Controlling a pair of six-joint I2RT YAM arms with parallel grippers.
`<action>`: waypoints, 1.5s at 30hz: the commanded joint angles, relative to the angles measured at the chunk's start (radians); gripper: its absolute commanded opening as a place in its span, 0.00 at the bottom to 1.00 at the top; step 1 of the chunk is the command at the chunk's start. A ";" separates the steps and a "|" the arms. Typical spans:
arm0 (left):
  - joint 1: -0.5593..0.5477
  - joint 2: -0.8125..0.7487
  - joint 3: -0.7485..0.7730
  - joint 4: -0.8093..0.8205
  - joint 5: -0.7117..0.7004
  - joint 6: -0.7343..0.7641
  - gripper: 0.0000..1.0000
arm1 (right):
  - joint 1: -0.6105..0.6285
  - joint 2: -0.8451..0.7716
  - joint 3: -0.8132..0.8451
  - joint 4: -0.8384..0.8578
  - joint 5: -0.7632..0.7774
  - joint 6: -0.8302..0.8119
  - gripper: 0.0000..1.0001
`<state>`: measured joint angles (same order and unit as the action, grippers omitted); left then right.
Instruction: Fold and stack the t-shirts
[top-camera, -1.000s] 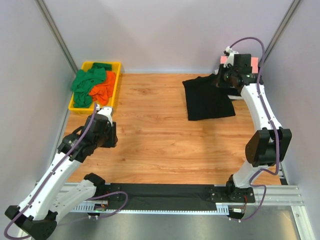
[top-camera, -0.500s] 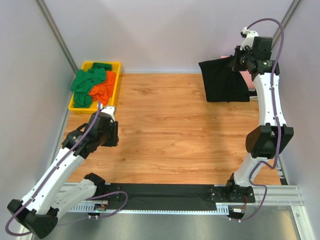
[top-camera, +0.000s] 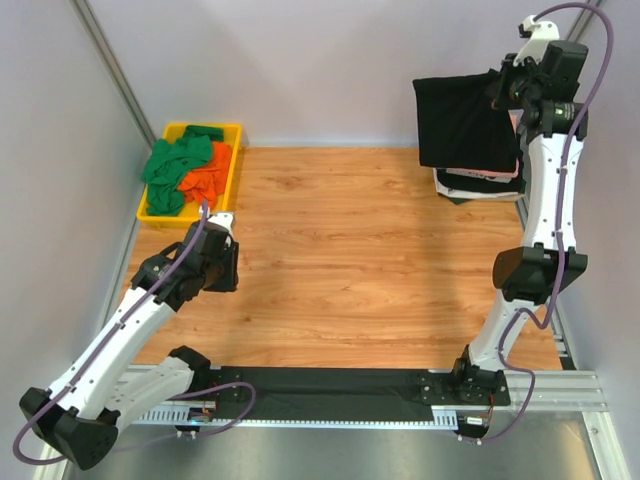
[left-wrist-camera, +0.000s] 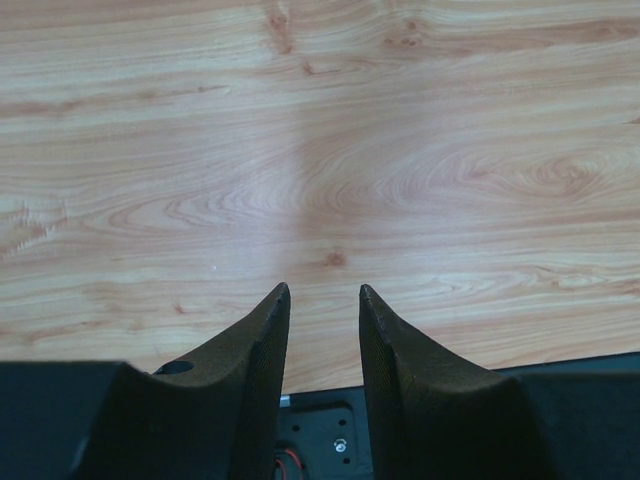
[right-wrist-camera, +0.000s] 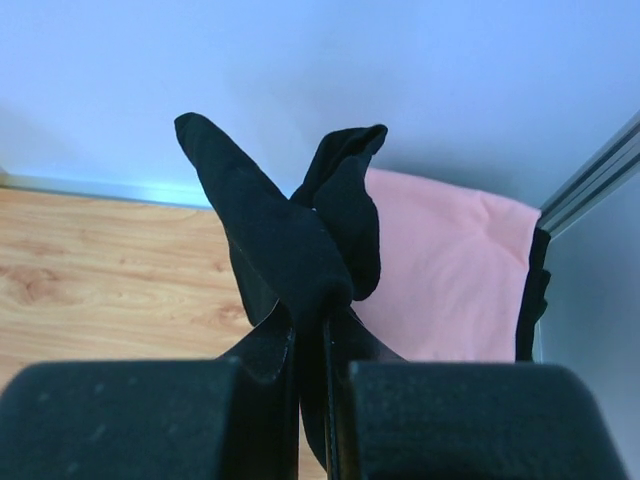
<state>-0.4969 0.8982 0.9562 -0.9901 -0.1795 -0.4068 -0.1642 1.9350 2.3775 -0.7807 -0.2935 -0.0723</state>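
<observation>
Over the counter (top-camera: 350, 260), the folded black t-shirt (top-camera: 465, 125) is hanging above the far-right stack (top-camera: 480, 185), pinched in the closed right hand (right-wrist-camera: 325, 330); green and orange t-shirts (top-camera: 185, 170) are lying crumpled in the yellow tray (top-camera: 236, 160); left hand (left-wrist-camera: 323, 300) is hovering half-open, empty.

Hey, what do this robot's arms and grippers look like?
Both the left arm and right arm have white links with black joint housings, and a purple cable loops along each. The left gripper and right gripper have matte black fingers.
</observation>
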 joint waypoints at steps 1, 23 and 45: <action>-0.002 0.005 0.007 0.015 -0.014 -0.012 0.41 | -0.029 0.042 0.092 0.060 -0.048 0.008 0.00; -0.002 0.041 0.010 0.004 -0.041 -0.021 0.41 | -0.164 0.272 0.212 0.233 -0.139 0.054 0.00; -0.002 0.146 0.027 -0.021 -0.066 -0.029 0.41 | -0.248 0.537 0.228 0.761 0.353 0.267 1.00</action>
<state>-0.4969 1.0599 0.9562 -1.0092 -0.2386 -0.4248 -0.3954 2.6389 2.6259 -0.1795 -0.0784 0.1261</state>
